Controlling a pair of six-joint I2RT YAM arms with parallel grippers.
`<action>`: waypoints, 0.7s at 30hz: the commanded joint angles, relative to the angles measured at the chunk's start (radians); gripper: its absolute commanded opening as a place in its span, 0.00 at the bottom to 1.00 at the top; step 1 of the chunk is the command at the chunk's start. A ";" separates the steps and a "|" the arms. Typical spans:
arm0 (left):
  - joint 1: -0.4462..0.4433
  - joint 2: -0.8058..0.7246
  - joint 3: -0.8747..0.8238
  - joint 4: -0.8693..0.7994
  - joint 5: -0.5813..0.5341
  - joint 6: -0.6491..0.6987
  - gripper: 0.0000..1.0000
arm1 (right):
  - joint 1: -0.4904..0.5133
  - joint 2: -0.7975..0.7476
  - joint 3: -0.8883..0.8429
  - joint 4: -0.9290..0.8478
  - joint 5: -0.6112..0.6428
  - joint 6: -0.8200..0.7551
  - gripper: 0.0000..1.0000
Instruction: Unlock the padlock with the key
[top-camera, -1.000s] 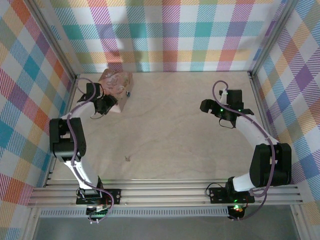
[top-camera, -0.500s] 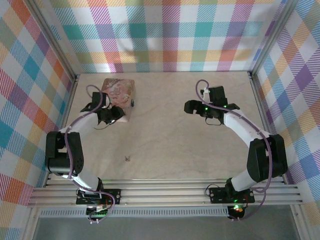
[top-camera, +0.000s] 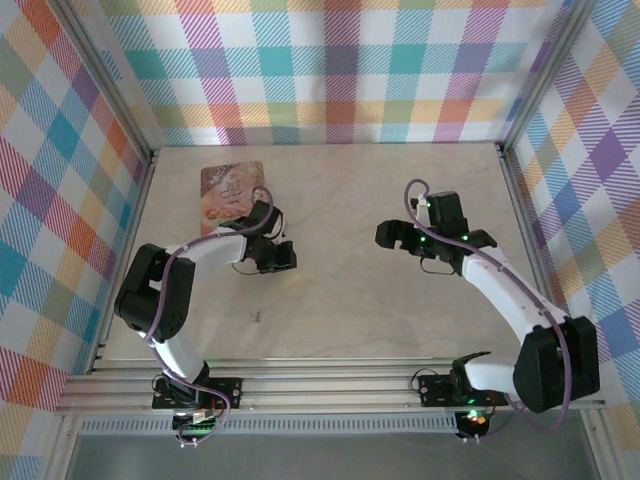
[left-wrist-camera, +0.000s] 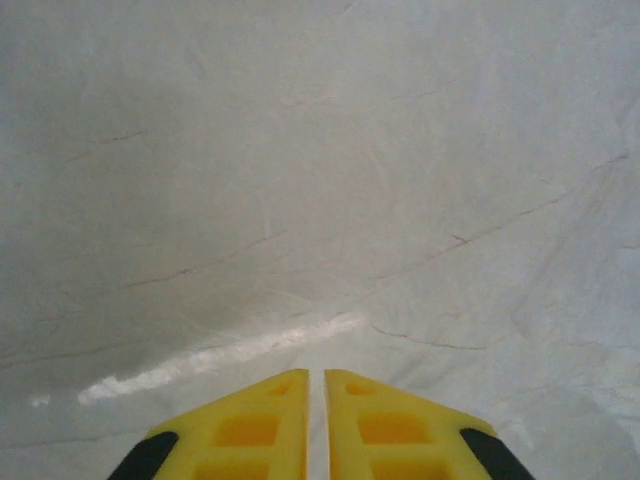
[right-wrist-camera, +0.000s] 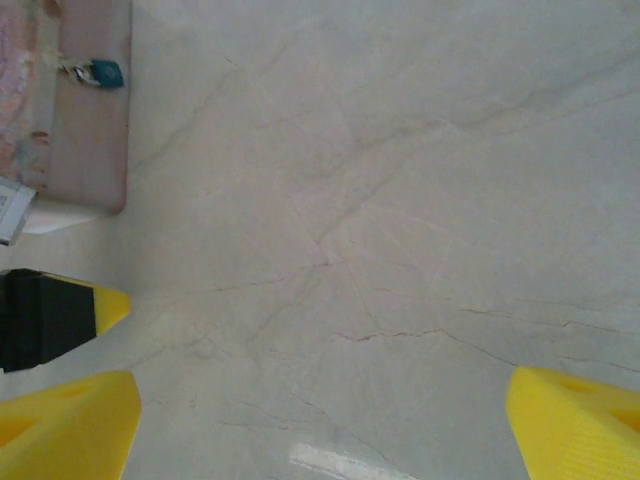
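The tiny blue padlock (right-wrist-camera: 103, 72) hangs on the side of the pink tin box (right-wrist-camera: 90, 130), at the top left of the right wrist view. On the bare table in front of the arms lies the small key (top-camera: 256, 318), with neither gripper near it. My left gripper (top-camera: 289, 256) hovers just right of and nearer than the box (top-camera: 232, 190). In its own wrist view the left gripper (left-wrist-camera: 315, 385) is shut on nothing, its yellow fingers almost touching. My right gripper (top-camera: 382, 235) points left toward the box, and its jaws (right-wrist-camera: 320, 430) are wide open over bare table.
The pale table (top-camera: 340, 300) is ringed by checked cloth walls and a metal frame. The tin box lies flat at the back left. One yellow fingertip (right-wrist-camera: 110, 305) of the left gripper shows at the left edge of the right wrist view.
The left gripper has come off the box and moved right and nearer, leaving the box flat. The right gripper swung in toward the middle, then dropped a little nearer.
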 joint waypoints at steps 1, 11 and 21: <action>0.004 -0.129 0.066 -0.064 -0.091 -0.001 0.17 | 0.003 -0.021 0.014 -0.037 0.035 0.030 0.93; 0.188 -0.195 0.297 -0.294 -0.448 -0.015 0.74 | 0.154 0.324 0.314 0.007 -0.040 0.077 0.64; 0.485 0.020 0.343 -0.254 -0.250 -0.044 0.78 | 0.378 0.899 0.936 -0.063 -0.144 0.050 0.76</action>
